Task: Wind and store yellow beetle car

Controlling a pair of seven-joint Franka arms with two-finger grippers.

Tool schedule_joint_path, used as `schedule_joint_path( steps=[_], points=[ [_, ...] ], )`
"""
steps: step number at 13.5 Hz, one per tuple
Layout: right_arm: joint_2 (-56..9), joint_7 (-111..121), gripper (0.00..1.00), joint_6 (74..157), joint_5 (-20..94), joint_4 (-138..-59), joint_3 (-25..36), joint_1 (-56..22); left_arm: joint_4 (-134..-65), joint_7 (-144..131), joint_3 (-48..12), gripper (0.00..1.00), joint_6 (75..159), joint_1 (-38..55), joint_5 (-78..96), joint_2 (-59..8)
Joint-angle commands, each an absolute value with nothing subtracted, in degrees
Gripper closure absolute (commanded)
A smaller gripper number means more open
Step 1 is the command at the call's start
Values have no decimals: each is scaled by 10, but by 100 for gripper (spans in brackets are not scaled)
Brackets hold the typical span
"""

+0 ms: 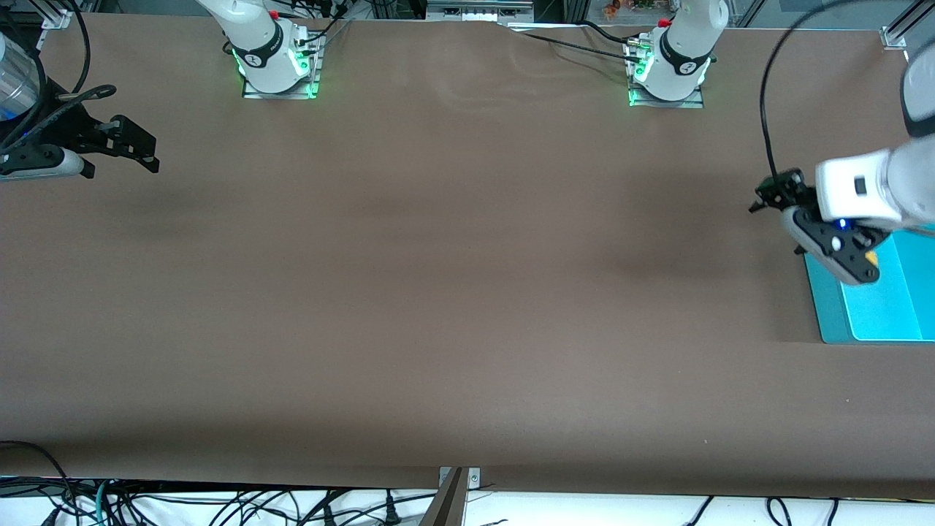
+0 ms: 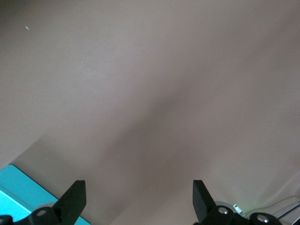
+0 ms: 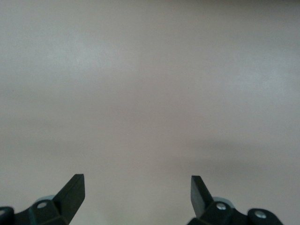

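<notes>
Only a small yellow bit (image 1: 871,257) shows of what may be the yellow beetle car. It lies in the teal tray (image 1: 829,321) at the left arm's end of the table, mostly hidden by the left wrist. My left gripper (image 1: 776,197) is open and empty, up in the air over the tray's edge and the bare table beside it. In the left wrist view the left gripper (image 2: 139,187) has its jaws wide apart over brown table, with a corner of the tray (image 2: 18,187) showing. My right gripper (image 1: 142,150) is open and empty over the right arm's end of the table, and the right wrist view shows it (image 3: 138,183) over bare table only.
The brown table cover (image 1: 453,277) fills most of the front view. The two arm bases (image 1: 274,62) (image 1: 668,69) stand along the edge farthest from the front camera. Cables hang below the near edge.
</notes>
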State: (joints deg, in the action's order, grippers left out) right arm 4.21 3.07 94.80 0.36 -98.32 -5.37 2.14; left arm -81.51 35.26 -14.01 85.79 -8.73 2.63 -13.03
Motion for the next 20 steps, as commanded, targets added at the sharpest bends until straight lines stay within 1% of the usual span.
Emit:
schedule_joint_path(
  steps=[1, 2, 4, 6, 7, 9, 10, 14, 20],
  points=[
    [41, 40, 0, 937, 9, -971, -50, 18, -856, 321, -71, 0, 867, -35, 77, -88],
    [41, 40, 0, 937, 9, -970, -50, 18, -871, 301, -69, 0, 868, -35, 76, -71],
    [41, 40, 0, 937, 9, -971, -50, 18, -925, 228, -69, 0, 907, -41, 74, -35],
    [41, 40, 0, 937, 9, -971, -50, 18, -950, 158, -62, 0, 925, -43, 71, -13],
    [41, 40, 0, 937, 9, -971, -50, 18, -967, 109, -43, 0, 926, -42, 63, -3],
    [41, 40, 0, 937, 9, -971, -50, 18, -1000, 72, -20, 0, 970, -40, 59, 8],
    [41, 40, 0, 937, 9, -971, -50, 18, -1005, 69, -18, 0, 986, -40, 59, 10],
    [41, 40, 0, 936, 9, -971, -50, 18, -1017, 37, -18, 0, 983, -34, 19, 36],
    [41, 40, 0, 935, 9, -971, -50, 18, -1003, 27, -18, 0, 976, -32, 22, 28]
  ],
)
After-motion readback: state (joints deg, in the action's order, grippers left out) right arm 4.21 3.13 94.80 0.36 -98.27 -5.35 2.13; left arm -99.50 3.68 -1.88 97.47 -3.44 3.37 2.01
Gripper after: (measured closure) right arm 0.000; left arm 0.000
